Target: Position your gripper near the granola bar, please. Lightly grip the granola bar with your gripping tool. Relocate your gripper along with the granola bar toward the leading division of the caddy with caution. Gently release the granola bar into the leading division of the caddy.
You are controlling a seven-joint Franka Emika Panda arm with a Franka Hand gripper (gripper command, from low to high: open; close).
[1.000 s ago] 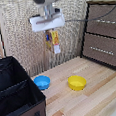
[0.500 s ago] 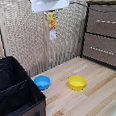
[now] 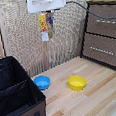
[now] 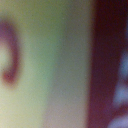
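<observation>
My gripper (image 3: 46, 16) is high above the table, near the top of the exterior view, shut on the granola bar (image 3: 43, 26). The bar is orange-yellow with red lettering and a white lower end, and it hangs upright from the fingers. The black caddy (image 3: 17, 100) stands at the exterior view's lower left, split by a black partition; the bar is well above it and off to its right. The wrist view is filled by a blurred close-up of the granola bar (image 4: 35, 65), yellow with dark red marks.
A blue bowl (image 3: 41, 82) and a yellow bowl (image 3: 76, 82) sit on the wooden table (image 3: 93, 101). A brown drawer cabinet (image 3: 104, 32) stands at the exterior view's right. A woven screen is behind.
My gripper has risen with the granola bar in it, from mid-height above the bowls to near the top of the exterior view, and shifted slightly left.
</observation>
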